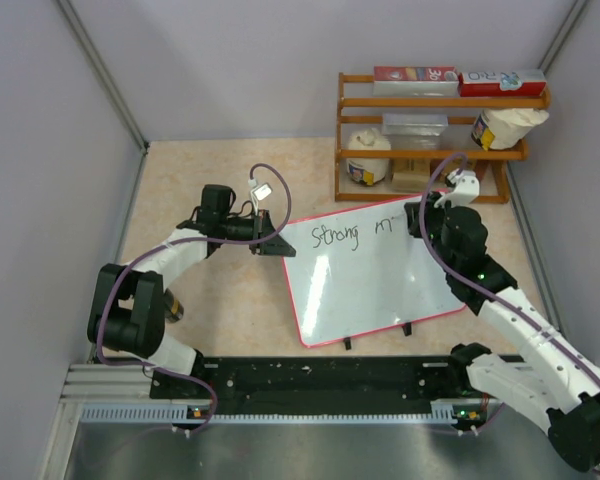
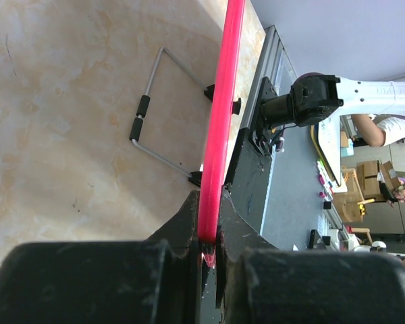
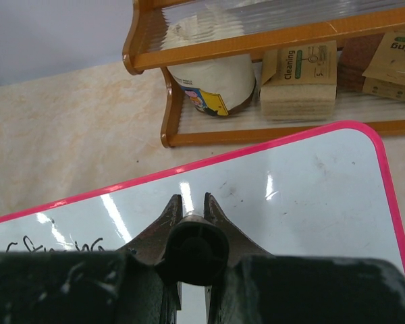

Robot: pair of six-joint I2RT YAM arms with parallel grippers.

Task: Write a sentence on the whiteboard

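The whiteboard (image 1: 370, 285) lies slanted across the middle of the table, glossy white with a thin red frame. Black handwriting, the sentence (image 1: 355, 235), reads "Strong m" along its far edge. My left gripper (image 1: 273, 240) is shut on the board's far left corner; the left wrist view shows the red frame (image 2: 223, 101) pinched between the jaws of that gripper (image 2: 209, 202). My right gripper (image 1: 423, 215) hovers over the board's far right part, just past the "m". It is shut on a black pen (image 3: 192, 250) seen end-on, pointing down at the whiteboard (image 3: 304, 196); the pen tip is hidden.
A wooden shelf (image 1: 435, 130) stands at the back right, close behind the board, holding a white jar (image 1: 366, 155), boxes and a bag. A grey wire stand (image 2: 152, 101) sits under the board. Grey walls enclose the table; a black rail (image 1: 320, 380) runs along the near edge.
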